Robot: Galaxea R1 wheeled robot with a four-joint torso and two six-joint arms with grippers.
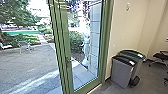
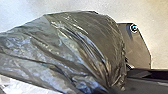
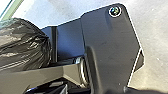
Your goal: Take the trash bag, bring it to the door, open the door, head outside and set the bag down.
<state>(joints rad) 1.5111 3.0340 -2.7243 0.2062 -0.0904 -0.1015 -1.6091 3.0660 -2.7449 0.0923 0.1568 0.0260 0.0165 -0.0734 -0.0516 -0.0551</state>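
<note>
A green-framed glass door (image 1: 62,47) stands in the middle of the head view, with a dark handle (image 1: 68,61) on its upright. I cannot tell whether this door is open. The dark, shiny trash bag (image 2: 75,47) looms large and creased in the left wrist view, its folds drawing together close to the robot's own dark parts. In the right wrist view the same black bag (image 3: 23,47) bulges beside the robot's plate and jointed bar. Where the bag is gripped is hidden.
Two wheeled bins, a grey one (image 1: 122,72) and a green-lidded one (image 1: 140,60), stand right of the door by the wall. An office chair (image 1: 160,58) is farther right. Outside lie paving (image 1: 27,62), shrubs and a chair (image 1: 25,47). Behind the glass is a pale, blurred shape (image 1: 86,45).
</note>
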